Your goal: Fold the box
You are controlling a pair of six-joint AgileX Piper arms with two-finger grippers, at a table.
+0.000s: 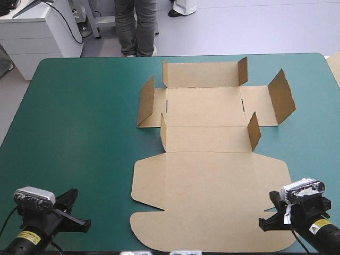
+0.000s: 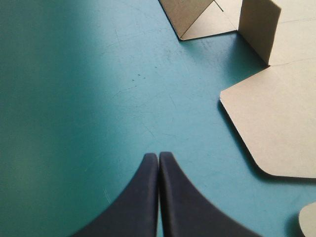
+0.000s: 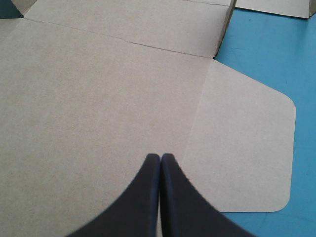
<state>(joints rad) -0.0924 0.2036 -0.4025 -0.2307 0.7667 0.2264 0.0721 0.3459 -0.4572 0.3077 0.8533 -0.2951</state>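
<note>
The brown box (image 1: 212,175) lies as a cut sheet on the teal-green cover, its wide lid panel toward the near edge and small flaps raised around the far panels. My left gripper (image 1: 79,223) is shut at the near left corner, over bare cover, well to the left of the box. In the left wrist view its fingers (image 2: 158,157) meet in a point, with the box's rounded lid corner (image 2: 276,128) ahead and to the side. My right gripper (image 1: 265,222) is shut above the lid's near right part. Its fingertips (image 3: 160,157) hover over the lid panel (image 3: 98,108), holding nothing.
A pale board edge (image 1: 334,66) shows at the table's far right edge. Bare teal-green cover (image 1: 79,122) stretches across the left half of the table. Raised flaps (image 1: 280,95) stand at the box's far right and far left.
</note>
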